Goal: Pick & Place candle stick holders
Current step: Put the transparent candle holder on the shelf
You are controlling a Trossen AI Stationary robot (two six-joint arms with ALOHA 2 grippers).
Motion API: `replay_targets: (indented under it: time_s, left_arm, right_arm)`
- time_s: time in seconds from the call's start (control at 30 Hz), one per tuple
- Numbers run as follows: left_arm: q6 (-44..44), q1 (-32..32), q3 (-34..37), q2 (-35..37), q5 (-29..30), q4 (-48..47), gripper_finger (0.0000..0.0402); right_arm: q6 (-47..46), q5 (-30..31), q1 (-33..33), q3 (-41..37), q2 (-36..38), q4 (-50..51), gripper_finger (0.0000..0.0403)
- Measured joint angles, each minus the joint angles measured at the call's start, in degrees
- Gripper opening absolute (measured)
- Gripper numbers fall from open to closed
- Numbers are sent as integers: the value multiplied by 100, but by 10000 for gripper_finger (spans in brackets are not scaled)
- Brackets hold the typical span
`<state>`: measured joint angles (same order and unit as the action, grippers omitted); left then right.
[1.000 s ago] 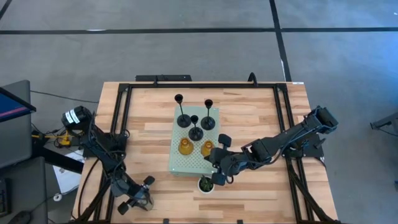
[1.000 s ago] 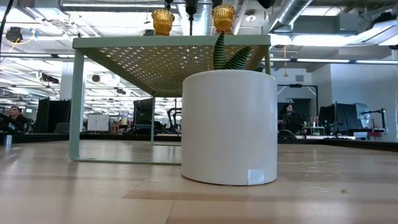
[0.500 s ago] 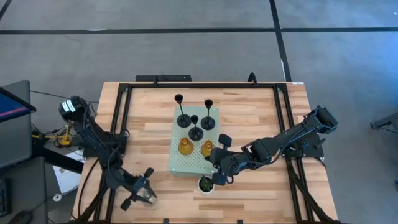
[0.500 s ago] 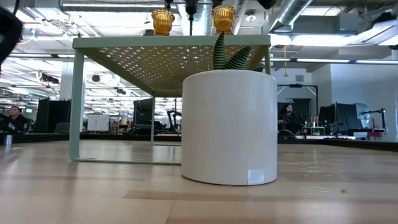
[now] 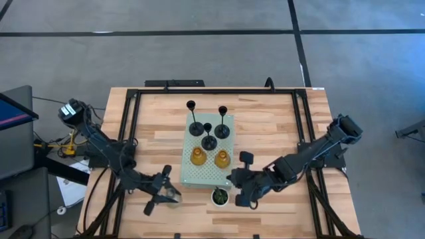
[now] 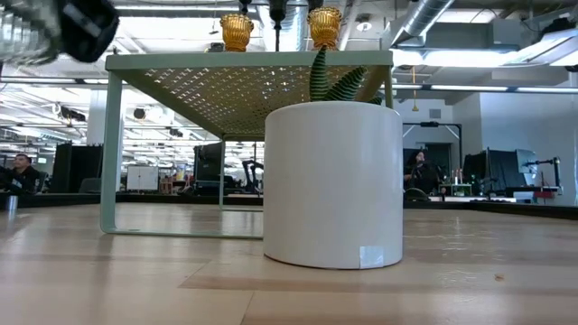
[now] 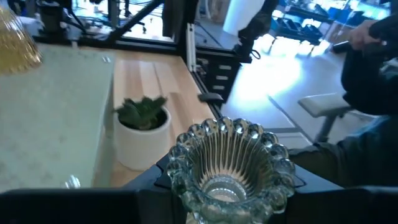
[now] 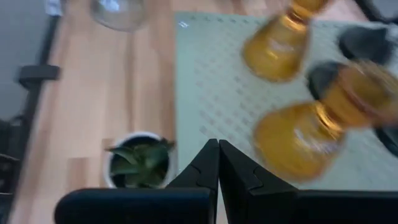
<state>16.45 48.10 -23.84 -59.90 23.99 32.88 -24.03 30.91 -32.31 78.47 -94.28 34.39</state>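
Note:
Three black candle stick holders (image 5: 208, 138) and two amber glass ones (image 5: 198, 157) stand on the pale green perforated board (image 5: 199, 174). A clear glass holder (image 7: 230, 165) with a beaded rim is in my left gripper (image 5: 166, 192), left of the board's near end and above the table. In the low view it shows high at the upper left (image 6: 23, 36). My right gripper (image 5: 242, 192) is shut on nothing, just right of the small plant (image 5: 219, 196); its shut fingers (image 8: 214, 171) point slantwise down toward the board. My left gripper pinches the clear glass holder by its lower body (image 7: 205, 208), below the beaded rim, between its two fingers. The fingers reach in about level. The holder is lifted clear of the table and sits upright, its cup opening up.
The plant in its white pot (image 6: 332, 185) stands on the table at the board's near edge, between my two grippers. The board stands on legs (image 6: 108, 144) above the table. Black frame rails (image 5: 129, 119) run along the table's sides. Bare wood lies left and right of the board.
My left gripper has risen from the table's near left corner and travelled toward the board, tipping up to level, with the clear glass holder lifted along. My right gripper has drawn back from the board's near right edge toward the table's near edge, staying shut.

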Motion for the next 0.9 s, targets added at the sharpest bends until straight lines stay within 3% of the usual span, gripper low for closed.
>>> replay_targets:
  time_s: [0.2,0.33,0.7,0.9]
  left_arm:
    - [-420,-278,-753,-241,-3,-786,130]
    - [-738,-577,-1056,-411,-2,-843,126]
    - [-762,-1528,-1618,-1088,27,-812,126]
    - [-969,-1793,-2080,-1488,-5,-890,133]
  right_arm:
    - [-917,750,-294,1,0,955,0]
    - [-1017,1062,-451,-2,0,1386,0]
    - [-439,1106,-558,-41,651,1896,0]
    - [-387,1117,-593,-1008,1455,1374,0]
